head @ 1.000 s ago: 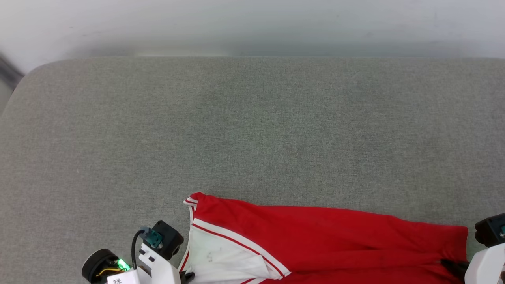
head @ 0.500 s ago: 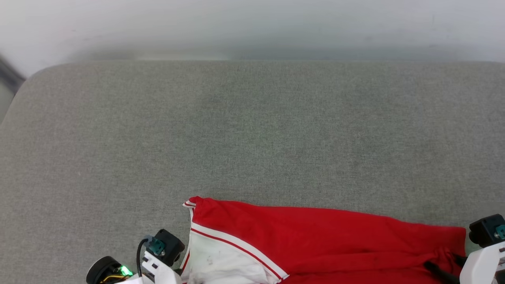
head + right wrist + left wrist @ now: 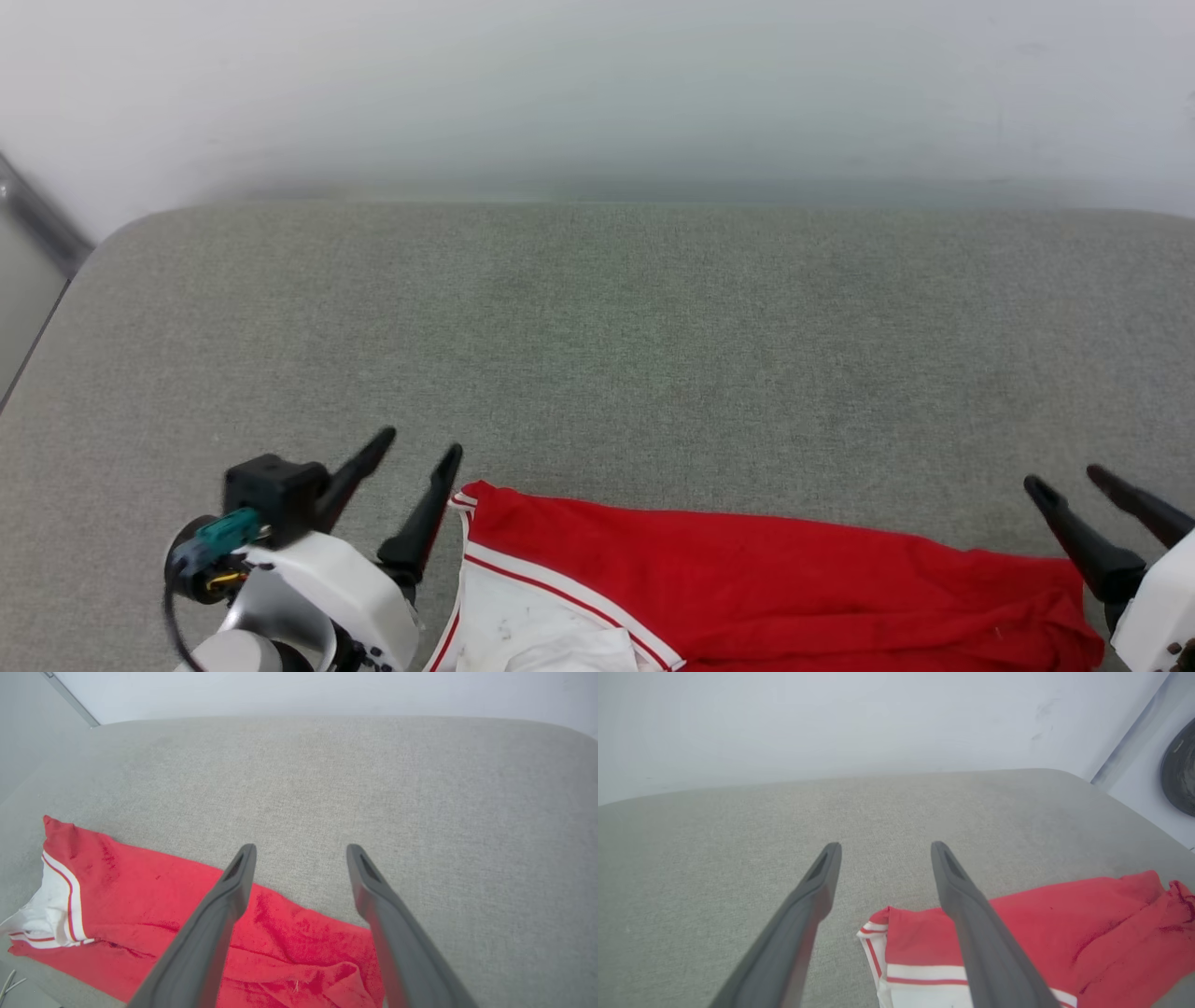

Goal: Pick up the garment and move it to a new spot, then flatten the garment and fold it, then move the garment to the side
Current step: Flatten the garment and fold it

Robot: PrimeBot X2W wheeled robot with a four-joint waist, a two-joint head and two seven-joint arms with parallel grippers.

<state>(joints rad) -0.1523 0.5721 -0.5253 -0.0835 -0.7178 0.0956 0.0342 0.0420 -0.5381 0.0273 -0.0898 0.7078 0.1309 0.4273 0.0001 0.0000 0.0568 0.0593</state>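
The garment (image 3: 766,588) is a red shirt with a white sleeve and red-white striped trim, lying along the near edge of the grey cushioned surface (image 3: 616,345). My left gripper (image 3: 418,441) stands open just left of the shirt's striped corner, lifted off the cloth. The left wrist view shows the garment (image 3: 1055,933) under and right of that gripper (image 3: 885,845), nothing between its fingers. My right gripper (image 3: 1064,481) is open above the shirt's right end. In the right wrist view the rumpled red cloth (image 3: 289,942) lies below the empty open gripper (image 3: 301,847). The chest print is hidden.
A pale wall (image 3: 597,84) rises behind the cushion. The cushion's rounded left corner (image 3: 103,252) meets a dark strip (image 3: 37,219) running down the wall. Bare grey fabric stretches beyond the shirt toward the wall.
Both grippers have opened, let go of the garment and risen with fingers pointing away. The head camera has tilted up, so the cushion sits lower in view.
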